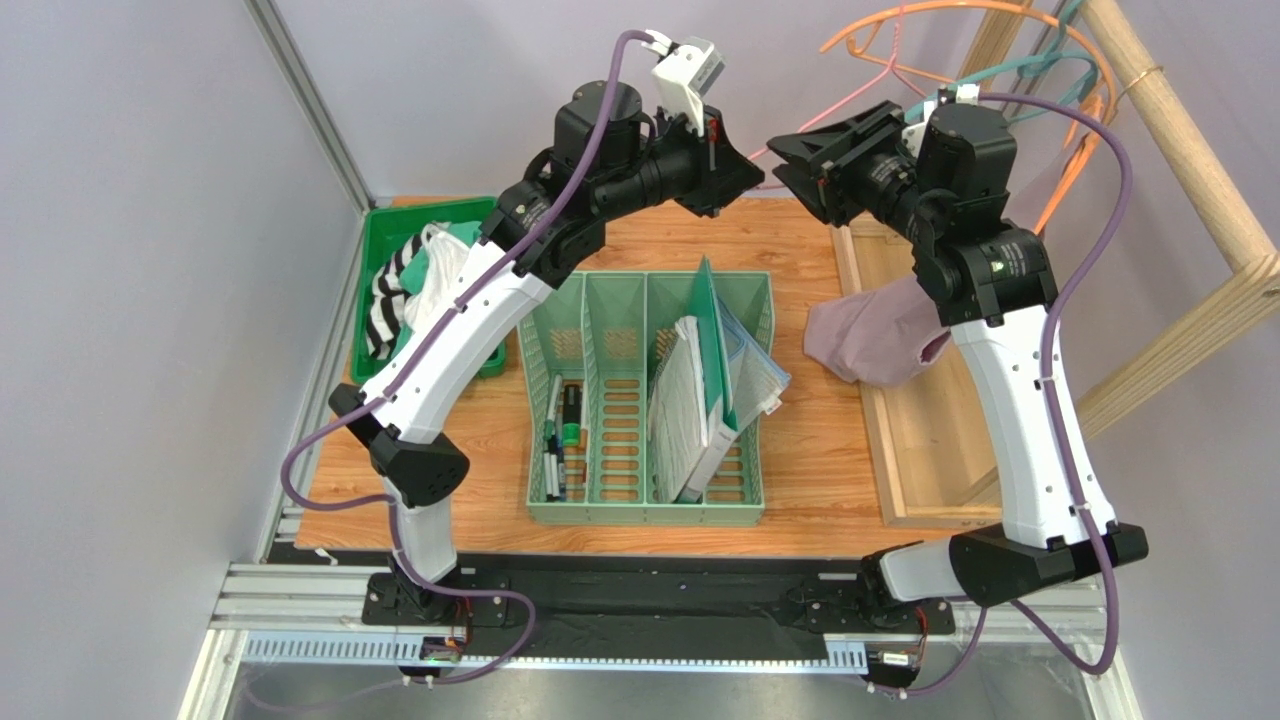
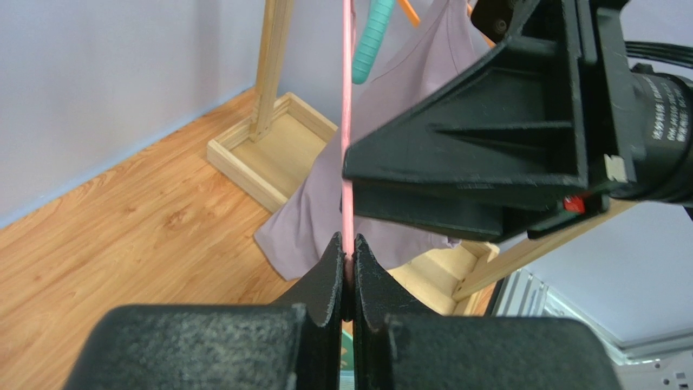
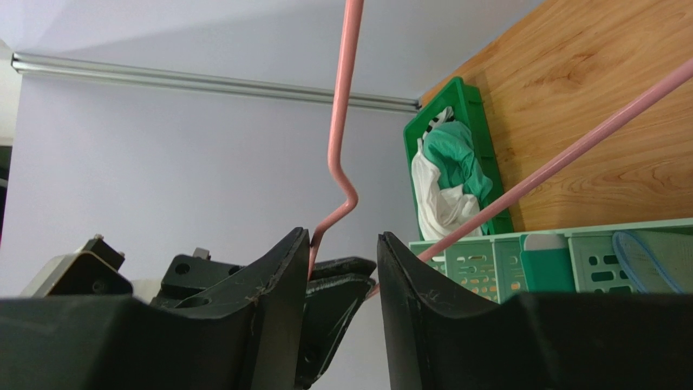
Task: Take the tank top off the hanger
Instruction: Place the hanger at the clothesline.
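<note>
The wooden counter (image 1: 812,465) carries a wooden rack (image 1: 1187,150). The mauve tank top (image 1: 869,338) sags over the rack's base frame, beside the right arm. The left tool (image 2: 348,268) is clamped on the pink hanger (image 2: 348,162). The right tool (image 3: 342,260) stands open around its wire.

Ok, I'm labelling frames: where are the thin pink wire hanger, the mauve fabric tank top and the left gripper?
Thin pink wire hanger (image 2: 348,97), left wrist view, its straight rod.
Mauve fabric tank top (image 1: 864,342), top external view, bunched middle.
Left gripper (image 2: 347,246), left wrist view, between its fingertips.
</note>
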`<state>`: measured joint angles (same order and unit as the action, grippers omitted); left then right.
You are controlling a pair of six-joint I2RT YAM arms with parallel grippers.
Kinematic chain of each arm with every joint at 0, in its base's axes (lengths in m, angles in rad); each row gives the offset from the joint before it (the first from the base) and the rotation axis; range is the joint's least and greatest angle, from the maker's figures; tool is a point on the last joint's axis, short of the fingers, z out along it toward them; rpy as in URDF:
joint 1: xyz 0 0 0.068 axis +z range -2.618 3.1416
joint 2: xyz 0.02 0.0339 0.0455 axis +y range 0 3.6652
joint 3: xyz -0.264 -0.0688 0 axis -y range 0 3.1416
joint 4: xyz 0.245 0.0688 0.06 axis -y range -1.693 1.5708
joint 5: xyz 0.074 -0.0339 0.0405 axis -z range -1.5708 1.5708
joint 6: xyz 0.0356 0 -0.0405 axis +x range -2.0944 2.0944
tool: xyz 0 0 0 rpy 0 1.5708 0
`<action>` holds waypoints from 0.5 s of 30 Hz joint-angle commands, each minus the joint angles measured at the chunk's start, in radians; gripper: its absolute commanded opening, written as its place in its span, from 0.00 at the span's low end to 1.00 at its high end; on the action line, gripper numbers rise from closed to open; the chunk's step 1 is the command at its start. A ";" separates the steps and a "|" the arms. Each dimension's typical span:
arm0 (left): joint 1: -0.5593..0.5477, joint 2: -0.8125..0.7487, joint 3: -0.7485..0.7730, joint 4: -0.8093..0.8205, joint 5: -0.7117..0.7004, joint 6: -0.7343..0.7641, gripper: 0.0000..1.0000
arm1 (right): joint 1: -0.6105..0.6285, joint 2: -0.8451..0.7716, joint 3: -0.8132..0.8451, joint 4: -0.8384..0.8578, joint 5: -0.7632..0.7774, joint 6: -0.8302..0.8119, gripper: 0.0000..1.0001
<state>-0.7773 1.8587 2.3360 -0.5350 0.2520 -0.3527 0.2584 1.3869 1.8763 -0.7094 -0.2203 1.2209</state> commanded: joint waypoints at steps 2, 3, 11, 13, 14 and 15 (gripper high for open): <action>-0.004 -0.026 0.014 0.059 -0.016 0.023 0.00 | 0.036 -0.012 0.009 0.027 -0.010 -0.021 0.39; -0.007 -0.026 0.011 0.058 -0.014 0.027 0.00 | 0.041 -0.008 0.014 0.031 -0.010 -0.020 0.37; -0.019 -0.081 -0.073 0.053 -0.017 0.052 0.00 | 0.082 0.014 0.027 0.071 -0.005 0.011 0.09; -0.019 -0.099 -0.114 0.053 -0.017 0.050 0.00 | 0.102 0.008 0.027 0.070 0.012 0.018 0.00; -0.019 -0.122 -0.130 0.052 -0.020 0.049 0.00 | 0.108 -0.005 0.017 0.071 0.018 0.020 0.00; -0.019 -0.136 -0.160 0.053 -0.025 0.047 0.01 | 0.120 -0.011 0.008 0.085 0.028 0.037 0.00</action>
<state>-0.7830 1.8183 2.2353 -0.5110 0.2184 -0.3298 0.3378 1.4040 1.8786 -0.7124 -0.2070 1.2304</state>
